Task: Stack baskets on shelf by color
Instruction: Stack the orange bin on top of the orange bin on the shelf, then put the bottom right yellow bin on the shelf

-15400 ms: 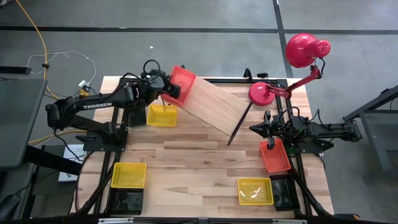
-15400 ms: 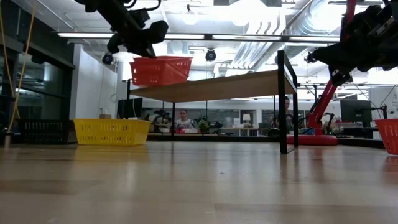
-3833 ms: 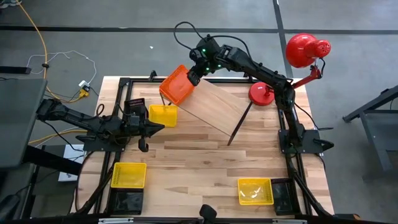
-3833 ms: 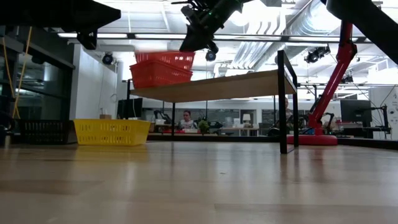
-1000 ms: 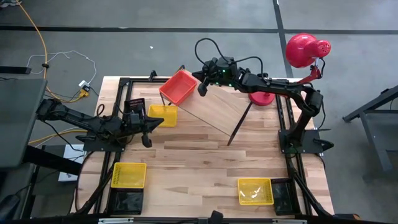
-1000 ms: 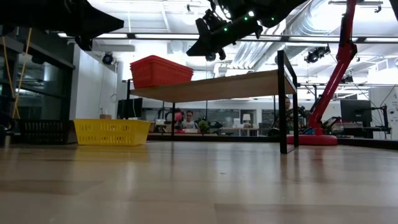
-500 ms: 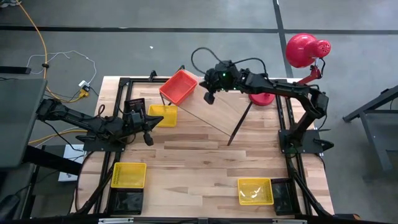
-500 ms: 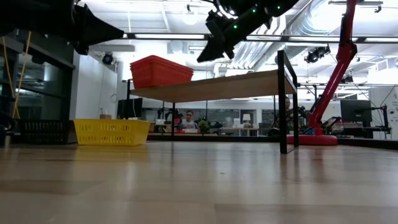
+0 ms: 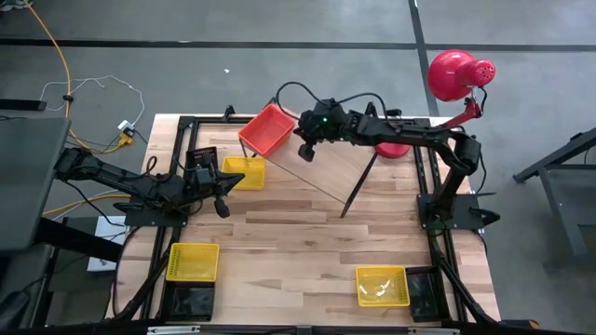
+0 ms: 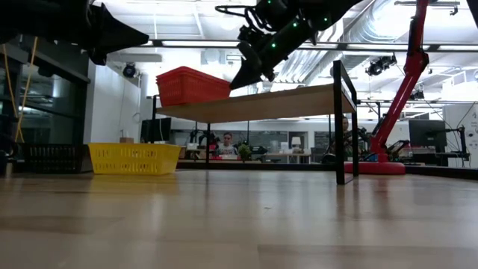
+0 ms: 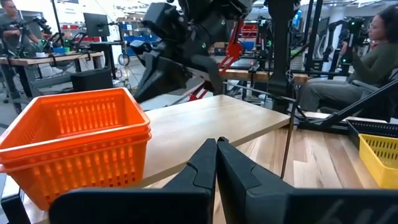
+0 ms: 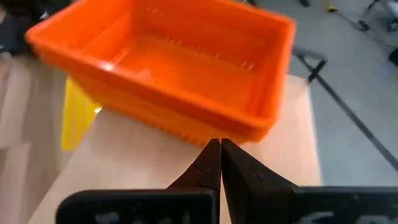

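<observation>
Two orange baskets [image 9: 271, 129] sit nested at one end of the shelf [image 9: 326, 163]. The right tool [image 9: 306, 153] hovers just beside them, clenched and empty. The left tool [image 9: 221, 207], also clenched on nothing, hangs near a yellow basket [image 9: 242, 172] on the surface [image 9: 298, 242]. I'd say yellow and black baskets remain.

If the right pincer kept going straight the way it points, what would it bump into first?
Probably the orange baskets stacked on the shelf: the shut right pincer points at their near wall, though how far off is hard to judge.
</observation>
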